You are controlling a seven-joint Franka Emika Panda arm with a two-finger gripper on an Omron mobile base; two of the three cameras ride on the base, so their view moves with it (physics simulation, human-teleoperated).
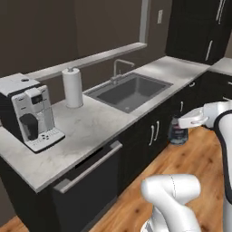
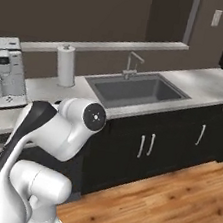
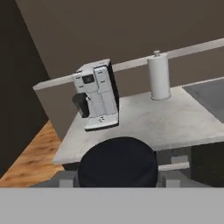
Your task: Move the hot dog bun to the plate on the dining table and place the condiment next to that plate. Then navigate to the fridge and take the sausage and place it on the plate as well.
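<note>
Gripper [image 1: 178, 126] at right of left base view, out in front of the black cabinet doors [image 1: 152, 133], jaws partway in and clamped on the condiment [image 1: 177, 135]. Jar hanging upright under the hand, clear of the wooden floor [image 1: 195, 161], below the level of the surface [image 1: 90, 127].

From the hand view: round dark lid [image 3: 118, 162] of the jar low in frame, between the finger tips.

On the grey marble surface, left to right in the left base view:
- White and black coffee machine [image 1: 31, 113] near the left end, standing back by the wall ledge.
- White paper towel roll [image 1: 72, 87] upright on its holder, near the wall ledge.
- Sunken grey sink [image 1: 129, 91] with a faucet [image 1: 120, 68] at its far side.

Black dishwasher front [image 1: 86, 181] with a long pale handle under the coffee machine end.
</note>
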